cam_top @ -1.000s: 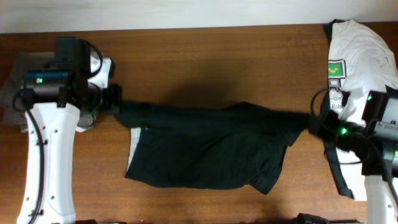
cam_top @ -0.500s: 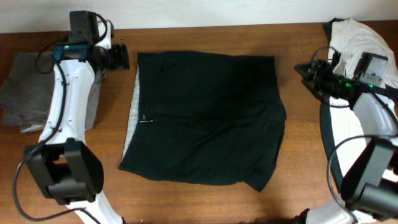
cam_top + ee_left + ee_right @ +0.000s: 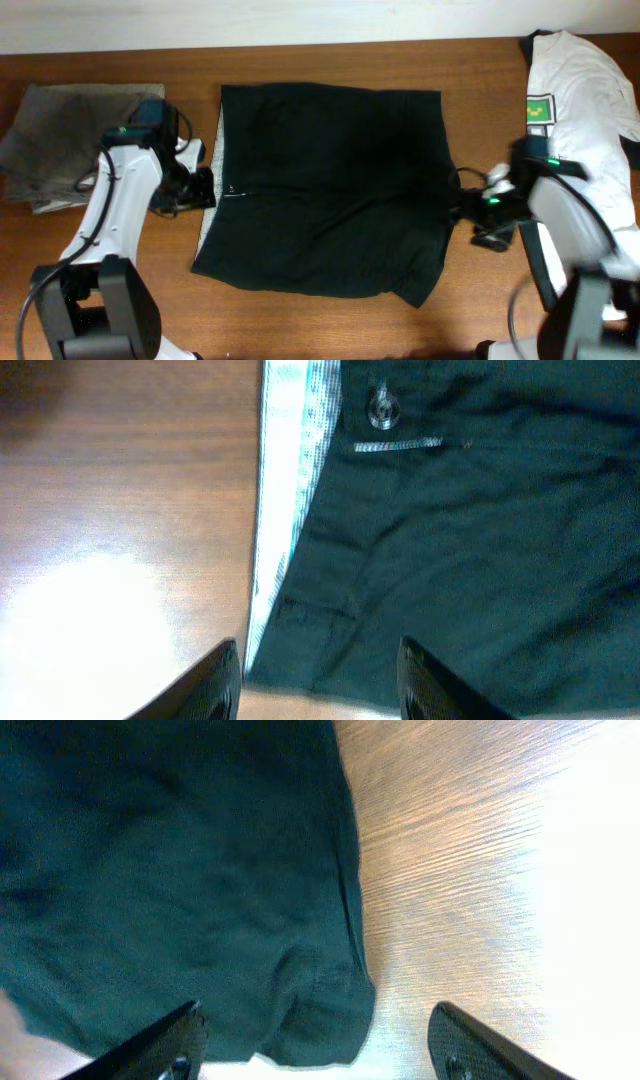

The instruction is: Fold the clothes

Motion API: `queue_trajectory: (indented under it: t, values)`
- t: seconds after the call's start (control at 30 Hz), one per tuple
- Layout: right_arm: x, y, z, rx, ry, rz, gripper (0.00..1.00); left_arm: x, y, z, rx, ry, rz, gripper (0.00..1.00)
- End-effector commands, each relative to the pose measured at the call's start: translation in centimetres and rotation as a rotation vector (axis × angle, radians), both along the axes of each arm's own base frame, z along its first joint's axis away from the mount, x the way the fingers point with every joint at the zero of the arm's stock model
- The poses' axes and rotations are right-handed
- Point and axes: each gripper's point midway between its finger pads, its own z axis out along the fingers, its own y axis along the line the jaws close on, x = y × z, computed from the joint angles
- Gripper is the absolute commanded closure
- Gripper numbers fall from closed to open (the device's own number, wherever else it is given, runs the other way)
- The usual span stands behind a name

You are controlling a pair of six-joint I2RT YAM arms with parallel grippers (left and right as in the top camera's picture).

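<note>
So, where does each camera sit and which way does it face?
Overhead: fixed above the brown wooden table, looking straight down at the large black fabric shorts; left gripper and right gripper show.
Left wrist: mounted behind the left gripper, facing down at the shorts' pale waistband; its two dark fingers show.
Right wrist: mounted behind the right gripper, facing down at the shorts' hem corner; its fingers show too.
Shared: all three see the shorts and table.
</note>
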Motion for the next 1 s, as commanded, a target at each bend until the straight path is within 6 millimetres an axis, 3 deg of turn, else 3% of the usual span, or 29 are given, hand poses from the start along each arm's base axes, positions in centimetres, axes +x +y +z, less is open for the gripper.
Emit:
queue_trajectory:
  t: [0.0,0.03,0.07,0.1,0.17,0.23,0.3,0.33,0.37,0.4,0.47,0.5,0.53,0.57,0.6,0.73,0.8,0.83,0.87,0.9,0.97]
  values:
    - [-1.1,1.8,-5.5,0.013,0.164,0.049,0.36,-2.4,-0.3,-3.4,-0.017,0.069,0.023,0.49]
    - [-1.4,1.4,-7.2,-0.02,0.212,0.041,0.46,-3.0,-0.3,-4.1,-0.017,0.083,0.023,0.49]
    - [-1.9,-0.3,-8.1,-0.111,0.248,0.023,0.77,-3.0,-0.3,-4.2,-0.017,0.083,0.023,0.49]
    - [-2.1,-1.3,-7.7,-0.151,0.255,-0.002,0.89,-3.0,-0.3,-4.2,-0.017,0.08,0.023,0.49]
    - [-2.2,-4.6,-5.4,-0.225,0.23,-0.086,0.9,-3.0,-0.3,-4.2,-0.016,0.08,0.022,0.49]
    - [-2.2,-7.0,-3.3,-0.288,0.185,-0.139,0.85,-3.0,-0.3,-4.2,-0.017,0.08,0.023,0.49]
    - [-1.9,-8.3,-0.6,-0.325,0.118,-0.18,0.56,-3.0,-0.3,-4.2,-0.017,0.08,0.023,0.49]
    - [-1.5,-8.4,0.4,-0.327,0.087,-0.183,0.49,-3.0,-0.3,-4.3,-0.017,0.081,0.023,0.49]
    - [0.1,-7.0,3.0,-0.247,-0.046,-0.124,0.45,-3.0,-0.3,-4.3,-0.017,0.082,0.023,0.48]
    - [0.6,-5.2,4.9,-0.158,-0.124,-0.087,0.5,-3.2,-0.3,-4.4,-0.017,0.086,0.023,0.43]
    - [-0.4,-3.4,8.8,-0.143,-0.24,-0.057,0.51,-3.2,-0.3,-4.4,-0.017,0.088,0.023,0.39]
    - [-0.3,-2.8,10.9,-0.164,-0.344,-0.036,0.5,-3.2,-0.3,-4.4,-0.017,0.088,0.028,0.25]
    - [-0.1,-2.2,12.8,-0.184,-0.437,-0.015,0.43,-3.3,-0.3,-4.5,-0.017,0.092,0.04,0.2]
    - [0.1,-1.4,14.4,-0.195,-0.524,0.013,0.07,-3.5,-0.4,-4.7,-0.017,0.099,0.042,0.19]
    - [0.3,-0.6,15.2,-0.185,-0.57,0.039,0.01,-3.8,-0.4,-4.9,-0.017,0.105,0.046,0.19]
    - [0.7,2.3,13.7,-0.117,-0.515,0.136,0.01,-4.6,-0.3,-8.5,-0.013,0.127,0.068,0.18]
    - [0.4,3.8,11.9,-0.092,-0.43,0.18,0.02,-4.8,-0.4,-10.8,-0.015,0.169,0.09,0.34]
    - [0.3,4.1,11.2,-0.086,-0.395,0.194,0.01,-4.9,-0.9,-12.2,-0.042,0.199,0.097,0.51]
    - [0.2,4.1,9.7,-0.088,-0.318,0.176,0.01,-5.4,-1.2,-13.2,-0.062,0.235,0.098,0.83]
    - [0.3,4.1,8.3,-0.084,-0.261,0.178,0.01,-5.8,-1.2,-13.3,-0.06,0.254,0.098,0.96]
    - [-0.7,3.7,3.7,-0.088,-0.062,0.187,0.04,-5.8,-0.6,-12.2,-0.056,0.276,0.095,0.99]
